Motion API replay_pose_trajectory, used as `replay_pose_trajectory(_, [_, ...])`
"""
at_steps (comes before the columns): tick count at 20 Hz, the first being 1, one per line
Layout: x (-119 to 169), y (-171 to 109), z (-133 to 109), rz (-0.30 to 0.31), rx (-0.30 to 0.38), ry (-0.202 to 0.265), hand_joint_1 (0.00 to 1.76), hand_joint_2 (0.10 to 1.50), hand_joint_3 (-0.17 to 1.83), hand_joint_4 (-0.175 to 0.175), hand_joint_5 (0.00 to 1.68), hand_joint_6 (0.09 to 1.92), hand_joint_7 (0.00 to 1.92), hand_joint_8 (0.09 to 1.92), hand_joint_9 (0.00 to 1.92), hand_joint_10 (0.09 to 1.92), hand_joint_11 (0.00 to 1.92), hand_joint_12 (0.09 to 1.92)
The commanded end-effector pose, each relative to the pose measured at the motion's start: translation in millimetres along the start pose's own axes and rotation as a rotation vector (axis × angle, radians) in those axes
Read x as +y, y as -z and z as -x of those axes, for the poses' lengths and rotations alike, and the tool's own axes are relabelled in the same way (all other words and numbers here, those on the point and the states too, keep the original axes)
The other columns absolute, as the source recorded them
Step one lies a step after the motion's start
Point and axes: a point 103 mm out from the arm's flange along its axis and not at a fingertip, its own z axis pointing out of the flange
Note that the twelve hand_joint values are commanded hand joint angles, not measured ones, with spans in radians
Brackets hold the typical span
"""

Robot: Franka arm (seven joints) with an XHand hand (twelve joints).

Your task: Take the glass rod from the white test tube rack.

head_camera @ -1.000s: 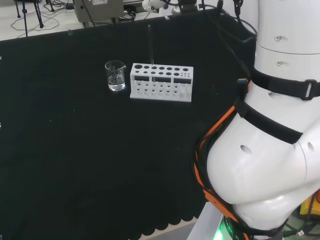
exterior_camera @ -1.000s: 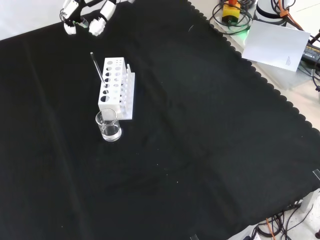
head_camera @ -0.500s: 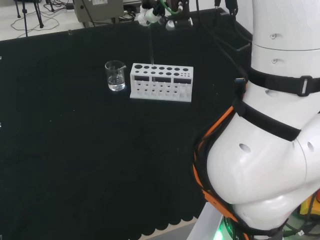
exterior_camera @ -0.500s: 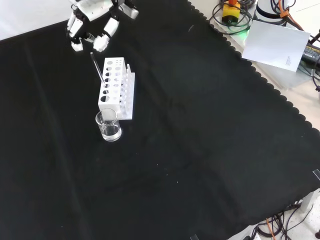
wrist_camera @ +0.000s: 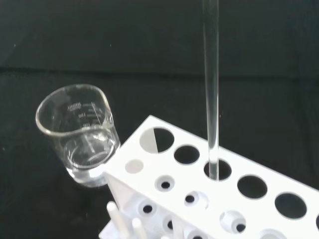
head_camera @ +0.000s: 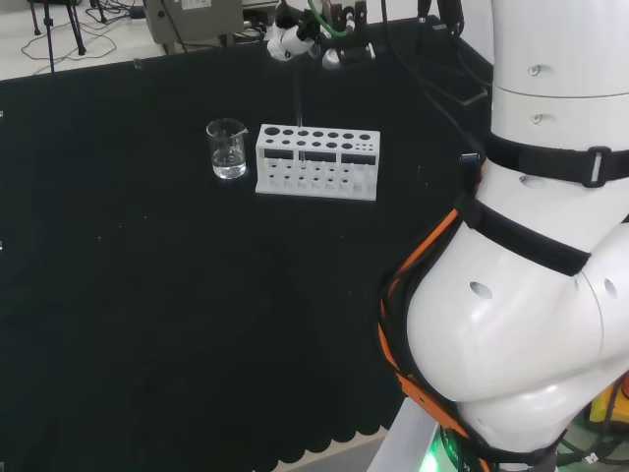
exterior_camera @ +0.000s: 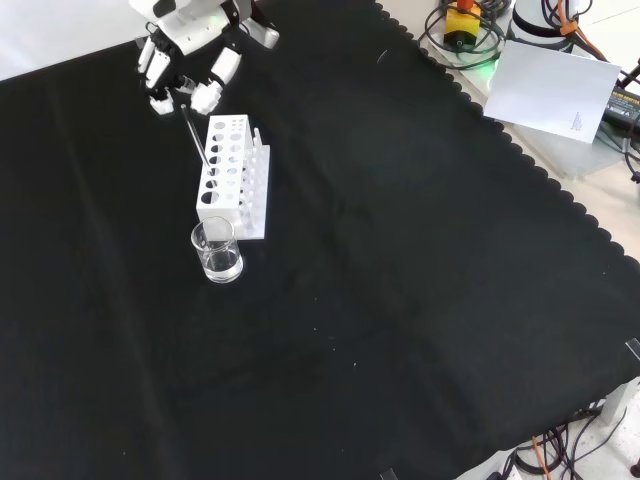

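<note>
A clear glass rod (exterior_camera: 195, 136) stands slanted in a hole of the white test tube rack (exterior_camera: 243, 196), the third hole from the beaker end in the wrist view. The rod (head_camera: 297, 98) rises well above the rack (head_camera: 316, 175) in the head view. The black and white hand (exterior_camera: 190, 22) hangs just above the rod's top end. Its fingers (exterior_camera: 207, 96) are spread on either side of the rod's tip and do not touch it. The hand (head_camera: 287, 39) is open. In the wrist view the rod (wrist_camera: 211, 89) runs straight down into the rack (wrist_camera: 164, 167).
A small glass beaker (exterior_camera: 217, 252) with a little clear liquid stands close to one end of the rack, seen as the beaker (head_camera: 227, 149) left of the rack in the head view. White arm links (head_camera: 550, 246) rise at that view's right. Papers and cables (exterior_camera: 555, 85) lie off the cloth.
The hand has come down from the far edge of the cloth to the rod's top end, its fingers now on either side of the tip. Rod, rack and beaker have not moved.
</note>
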Motion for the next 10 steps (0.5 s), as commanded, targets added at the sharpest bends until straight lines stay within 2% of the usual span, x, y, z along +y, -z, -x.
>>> replay_pose_trajectory(1, [8, -5, 5, -0.032, -0.022, -0.010, 0.75, 1.21, -0.17, -0.175, 0.51, 0.92, 0.97, 0.94, 1.29, 0.96, 0.64, 1.35])
replay_pose_trajectory(6, [11, -22, 5, -0.030, -0.012, -0.007, 0.75, 1.21, -0.17, -0.175, 0.53, 0.92, 0.99, 0.94, 1.32, 0.98, 0.63, 1.35])
replay_pose_trajectory(10, [12, -24, 7, -0.029, -0.005, -0.003, 0.75, 1.21, -0.17, -0.175, 0.56, 0.93, 1.01, 0.93, 1.36, 1.02, 0.63, 1.36])
